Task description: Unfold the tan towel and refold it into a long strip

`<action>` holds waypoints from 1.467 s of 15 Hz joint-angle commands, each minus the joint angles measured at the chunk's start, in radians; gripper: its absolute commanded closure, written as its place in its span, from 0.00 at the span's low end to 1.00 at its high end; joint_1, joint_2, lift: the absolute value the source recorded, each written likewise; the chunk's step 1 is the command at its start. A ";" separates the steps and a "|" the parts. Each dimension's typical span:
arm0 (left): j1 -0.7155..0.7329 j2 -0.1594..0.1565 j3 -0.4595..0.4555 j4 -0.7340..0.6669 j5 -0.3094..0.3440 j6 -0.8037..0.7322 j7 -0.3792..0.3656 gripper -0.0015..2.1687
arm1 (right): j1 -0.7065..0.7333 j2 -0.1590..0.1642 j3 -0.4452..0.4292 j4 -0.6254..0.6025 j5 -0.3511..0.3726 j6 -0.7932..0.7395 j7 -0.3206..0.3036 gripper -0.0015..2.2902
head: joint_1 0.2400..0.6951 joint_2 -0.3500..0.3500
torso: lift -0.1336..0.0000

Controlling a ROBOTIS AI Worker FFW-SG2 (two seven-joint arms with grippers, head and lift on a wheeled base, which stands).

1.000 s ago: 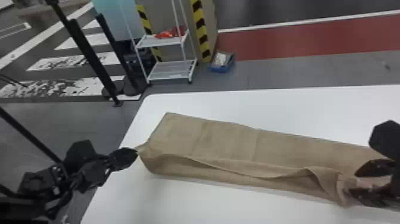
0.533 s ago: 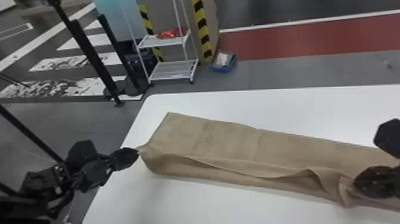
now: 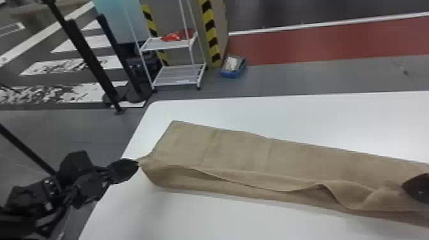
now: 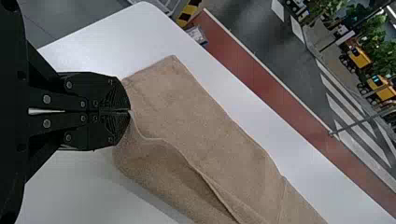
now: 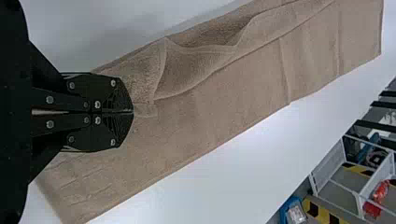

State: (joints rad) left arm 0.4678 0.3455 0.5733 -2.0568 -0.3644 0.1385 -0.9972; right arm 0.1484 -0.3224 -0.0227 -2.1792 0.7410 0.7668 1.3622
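Left end effector and right end effector, each pinching the tan towel — draw the pinched edge evenly taut, then lay it parallel to the far edge.

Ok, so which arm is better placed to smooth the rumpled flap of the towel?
Right, I'd say: the right gripper is beside the rumpled flap, while the left gripper is pinching the tan towel at its left end.
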 commanded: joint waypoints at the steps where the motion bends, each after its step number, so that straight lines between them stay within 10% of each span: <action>1: 0.000 0.010 0.011 0.000 0.005 0.002 -0.012 0.66 | 0.106 -0.003 -0.129 -0.093 -0.061 -0.040 0.005 0.51 | 1.00 0.87 | 0.06; 11: 0.049 0.040 0.109 0.000 -0.007 0.017 -0.116 0.66 | 0.333 0.022 -0.414 -0.146 -0.173 -0.200 0.005 0.52 | 1.00 0.82 | 0.06; 22: -0.221 0.090 -0.156 0.027 -0.200 0.207 -0.222 0.66 | 0.097 -0.023 -0.382 0.084 -0.169 -0.093 0.005 0.52 | 1.00 0.59 | 0.06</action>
State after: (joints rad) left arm 0.2984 0.4206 0.4585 -2.0446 -0.5452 0.3218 -1.2183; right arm 0.2675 -0.3376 -0.4095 -2.1187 0.5702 0.6585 1.3622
